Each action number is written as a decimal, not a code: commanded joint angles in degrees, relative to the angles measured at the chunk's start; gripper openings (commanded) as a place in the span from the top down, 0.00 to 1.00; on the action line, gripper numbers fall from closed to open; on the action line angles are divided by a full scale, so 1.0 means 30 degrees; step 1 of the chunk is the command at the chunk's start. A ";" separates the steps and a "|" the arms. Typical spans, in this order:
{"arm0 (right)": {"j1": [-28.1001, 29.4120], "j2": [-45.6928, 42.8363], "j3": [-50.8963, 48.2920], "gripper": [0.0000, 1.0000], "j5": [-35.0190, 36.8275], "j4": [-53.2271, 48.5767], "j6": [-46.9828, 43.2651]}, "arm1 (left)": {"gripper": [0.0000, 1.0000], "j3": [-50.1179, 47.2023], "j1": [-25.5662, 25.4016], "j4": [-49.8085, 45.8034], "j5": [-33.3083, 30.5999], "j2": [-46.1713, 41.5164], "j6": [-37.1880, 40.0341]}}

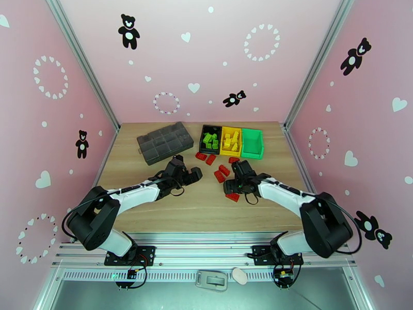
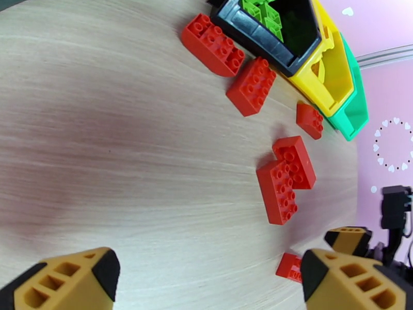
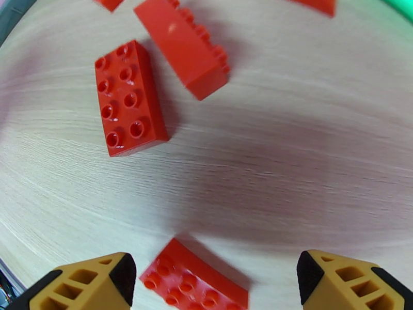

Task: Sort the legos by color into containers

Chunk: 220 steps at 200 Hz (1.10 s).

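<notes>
- Across the wooden table (image 1: 206,218): sorting well along, likely only red pieces left.
- At far left, a dark grey organizer box (image 1: 165,142), lid shut, no part of the job.
- At far centre, three joined bins: black (image 1: 202,145) with green bricks (image 1: 210,138), yellow (image 1: 223,149) with yellow bricks (image 1: 232,139), green (image 1: 252,151) seemingly empty.
- On the left gripper (image 2: 209,269), jaws spread wide over bare wood, holding nothing.
- On the right gripper (image 3: 214,275), jaws also wide, low over the nearest red brick (image 3: 193,282), not gripping it.
- Six red bricks loose just near of the bins: two (image 1: 206,158) by the black bin, one (image 1: 234,160) by the yellow, two touching (image 1: 221,173) mid-table.
- Probably light, rigid, glossy and apt to skid: best pinched across the short width on the flat side walls, below the studs.
</notes>
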 commanded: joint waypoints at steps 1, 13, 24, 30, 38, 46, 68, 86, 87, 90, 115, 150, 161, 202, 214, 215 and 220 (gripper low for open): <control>0.0354 0.0697 -0.0314 0.14 -0.1117 0.0884 0.0364 | 0.02 -0.0283 -0.0082 -0.0085 -0.0290 0.0028 -0.0092; 0.0691 0.0883 -0.0348 0.14 -0.1048 0.0959 0.0508 | 0.02 -0.0295 -0.0104 -0.0113 -0.0334 0.0041 -0.0092; 0.1026 0.0952 -0.0332 0.15 -0.0940 0.0989 0.0699 | 0.02 -0.0287 -0.0091 -0.0111 -0.0377 0.0085 -0.0116; 0.1226 0.1037 -0.0346 0.15 -0.0854 0.0965 0.0805 | 0.02 -0.0286 -0.0083 -0.0098 -0.0349 0.0086 -0.0140; 0.1510 0.1103 -0.0320 0.15 -0.0701 0.0933 0.0962 | 0.02 -0.0272 -0.0082 -0.0100 -0.0348 0.0063 -0.0161; 0.1808 0.1201 -0.0309 0.15 -0.0506 0.0853 0.1087 | 0.02 -0.0256 -0.0093 -0.0078 -0.0345 0.0060 -0.0147; 0.2777 0.1459 -0.0301 0.17 0.0272 0.0597 0.1606 | 0.02 -0.0304 -0.0082 -0.0079 -0.0386 -0.0001 -0.0148; 0.3696 0.1658 -0.0203 0.21 0.1256 0.0172 0.1999 | 0.02 -0.0366 -0.0082 -0.0079 -0.0450 -0.0090 -0.0149; 0.3736 0.1671 -0.0201 0.21 0.1339 0.0142 0.2018 | 0.02 -0.0369 -0.0096 -0.0078 -0.0458 -0.0089 -0.0141; 0.3861 0.1704 -0.0159 0.22 0.1514 0.0053 0.2072 | 0.02 -0.0388 -0.0098 -0.0078 -0.0464 -0.0111 -0.0159; 0.4960 0.2089 0.0428 0.30 0.3279 -0.1003 0.2359 | 0.02 -0.0729 -0.0017 -0.0009 -0.0612 -0.0378 -0.0249; 0.6026 0.3116 0.1733 0.47 0.5455 -0.2707 0.2629 | 0.02 -0.1236 0.0149 0.0096 -0.0614 -0.0817 -0.0348; 0.6089 0.3365 0.1949 0.53 0.5632 -0.2845 0.2681 | 0.02 -0.1333 0.0153 0.0077 -0.0663 -0.0944 -0.0338; 0.6137 0.3092 0.2085 0.71 0.5586 -0.2534 0.2915 | 0.02 -0.1285 0.0154 0.0040 -0.0524 -0.0971 -0.0345; 0.6131 0.2723 0.2013 0.74 0.5510 -0.2289 0.2925 | 0.02 -0.0932 0.0157 -0.0010 -0.0180 -0.0637 -0.0310; 0.6124 0.2701 0.2005 0.75 0.5502 -0.2261 0.2921 | 0.02 -0.0916 0.0155 -0.0029 -0.0147 -0.0598 -0.0323; 0.6119 0.2547 0.1990 0.75 0.5499 -0.2184 0.2936 | 0.02 -0.0727 0.0153 -0.0050 0.0038 -0.0462 -0.0304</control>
